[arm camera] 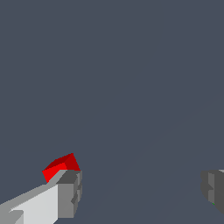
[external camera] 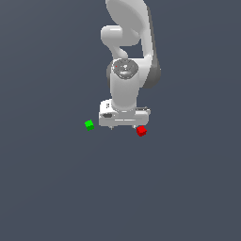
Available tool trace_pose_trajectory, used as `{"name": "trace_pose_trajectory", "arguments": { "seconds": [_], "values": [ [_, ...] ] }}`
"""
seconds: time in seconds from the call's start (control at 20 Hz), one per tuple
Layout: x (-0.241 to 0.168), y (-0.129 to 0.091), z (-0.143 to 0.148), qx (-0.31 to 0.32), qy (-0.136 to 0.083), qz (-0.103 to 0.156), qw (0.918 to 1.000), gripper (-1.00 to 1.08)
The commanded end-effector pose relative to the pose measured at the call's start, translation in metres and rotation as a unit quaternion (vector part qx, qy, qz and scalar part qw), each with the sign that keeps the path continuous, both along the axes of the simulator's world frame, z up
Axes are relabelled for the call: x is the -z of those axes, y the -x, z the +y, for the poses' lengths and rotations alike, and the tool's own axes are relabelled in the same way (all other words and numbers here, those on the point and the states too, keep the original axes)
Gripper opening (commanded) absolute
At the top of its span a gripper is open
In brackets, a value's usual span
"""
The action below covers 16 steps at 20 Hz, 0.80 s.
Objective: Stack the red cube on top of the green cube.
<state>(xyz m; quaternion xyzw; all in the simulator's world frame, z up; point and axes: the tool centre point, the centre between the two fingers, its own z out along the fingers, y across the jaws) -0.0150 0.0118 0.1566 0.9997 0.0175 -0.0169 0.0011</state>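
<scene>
The tiny red cube [external camera: 141, 131] lies on the dark floor at the exterior view's right, just beside one finger of my white gripper [external camera: 123, 126]. At the exterior view's left, apart from the gripper, sits the green cube [external camera: 89, 124]. In the wrist view the red cube [arm camera: 61, 166] peeks out from behind one grey fingertip [arm camera: 70, 192], which covers part of it. The gripper [arm camera: 142, 192] is open wide, with nothing between its fingers. The cube sits outside the gap, not within it.
The white arm [external camera: 127, 52] rises behind the gripper in the exterior view. A plain dark grey floor [external camera: 56, 188] surrounds both cubes.
</scene>
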Motion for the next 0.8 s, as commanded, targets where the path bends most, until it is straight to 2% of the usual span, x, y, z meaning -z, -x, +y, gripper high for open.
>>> {"name": "trace_pose_trajectory", "arguments": {
  "seconds": [0.0,0.35,0.75],
  "values": [
    [0.0,0.0,0.0,0.0,0.0,0.0,1.0,1.0],
    [0.009,0.006,0.013,-0.022,-0.001,-0.002,0.9998,1.0],
    [0.042,0.031,0.058,-0.099,-0.003,-0.008,0.9951,1.0]
  ]
}}
